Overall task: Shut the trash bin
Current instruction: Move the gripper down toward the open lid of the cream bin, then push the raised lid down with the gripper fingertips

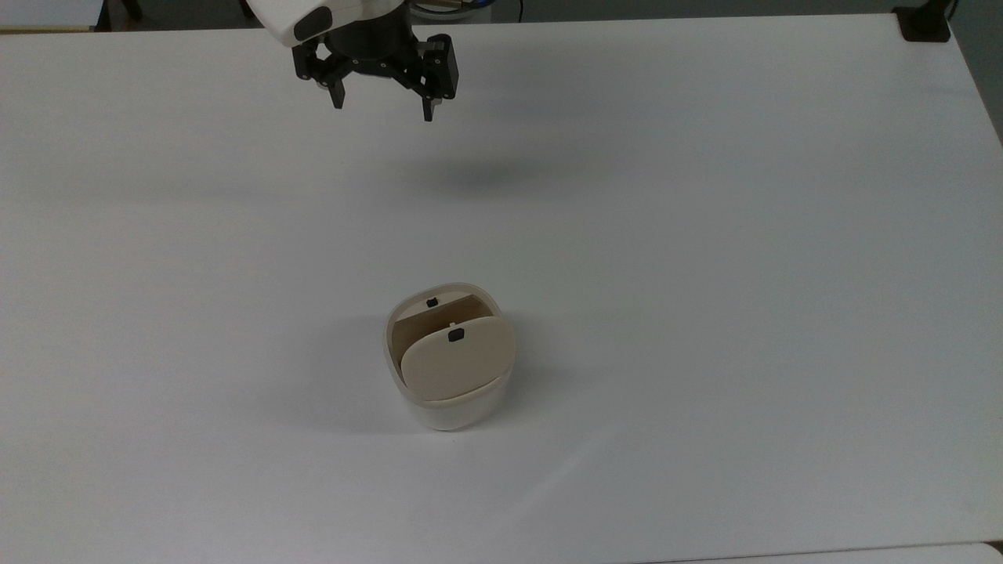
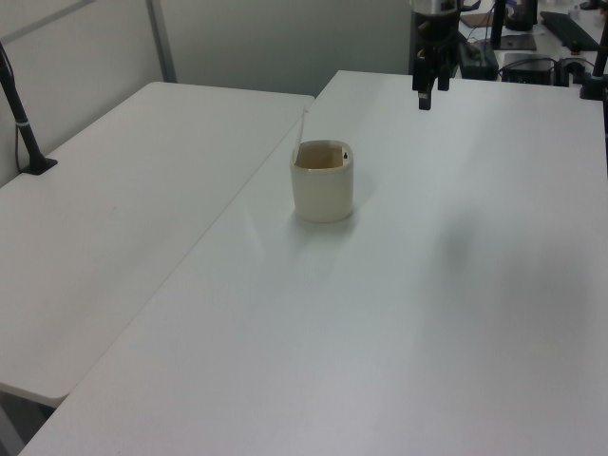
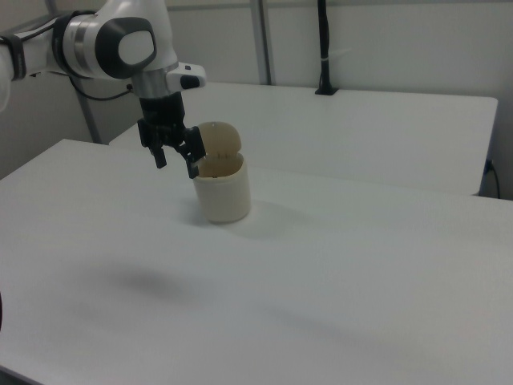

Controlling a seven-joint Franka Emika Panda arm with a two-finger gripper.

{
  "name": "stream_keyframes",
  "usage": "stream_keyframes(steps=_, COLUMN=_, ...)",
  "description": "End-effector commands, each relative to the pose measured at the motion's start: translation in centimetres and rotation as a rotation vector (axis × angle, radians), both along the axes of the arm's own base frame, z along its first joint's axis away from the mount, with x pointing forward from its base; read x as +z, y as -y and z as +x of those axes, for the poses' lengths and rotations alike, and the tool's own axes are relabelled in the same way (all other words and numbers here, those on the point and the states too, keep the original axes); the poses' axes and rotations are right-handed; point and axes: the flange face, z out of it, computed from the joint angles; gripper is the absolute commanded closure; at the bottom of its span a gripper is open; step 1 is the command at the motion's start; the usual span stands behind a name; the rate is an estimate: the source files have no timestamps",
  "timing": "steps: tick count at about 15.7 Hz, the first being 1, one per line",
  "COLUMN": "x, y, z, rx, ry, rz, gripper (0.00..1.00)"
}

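Cream trash bin standing mid-table, lid upright, hinged at the rim's side farthest from the gripper. Gripper hanging empty, fingers spread, high and well apart from the bin, toward the top view's upper edge. Lid's inner face and opening turned toward the gripper.

The counter is a flat white rectangular surface. The trash bin stands upright directly on it, near the middle in the top view, with its lid raised. In the left view, a second white counter adjoins the first along the left view's left.
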Motion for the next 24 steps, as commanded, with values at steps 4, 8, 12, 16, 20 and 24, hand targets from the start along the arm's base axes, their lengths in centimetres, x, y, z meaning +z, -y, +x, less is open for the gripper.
stream_keyframes(steps=4, x=-0.5, y=0.9, z=1.0, rx=0.057, ry=0.002, rz=-0.004, gripper=0.10)
stream_keyframes(steps=8, x=-1.3, y=0.6, z=2.5, rx=0.131, ry=0.013, rz=0.003, gripper=0.64)
stream_keyframes(steps=12, x=0.8, y=-0.9, z=6.1, rx=0.165, ry=0.263, rz=0.067, gripper=0.82)
stream_keyframes(steps=16, x=2.5, y=-4.2, z=9.0, rx=0.193, ry=0.484, rz=0.063, gripper=0.97)
stream_keyframes(steps=20, x=3.2, y=-6.2, z=10.6, rx=0.192, ry=0.674, rz=0.050, gripper=1.00)
stream_keyframes(steps=24, x=1.8, y=-8.1, z=11.6, rx=0.217, ry=0.720, rz=0.041, gripper=1.00)
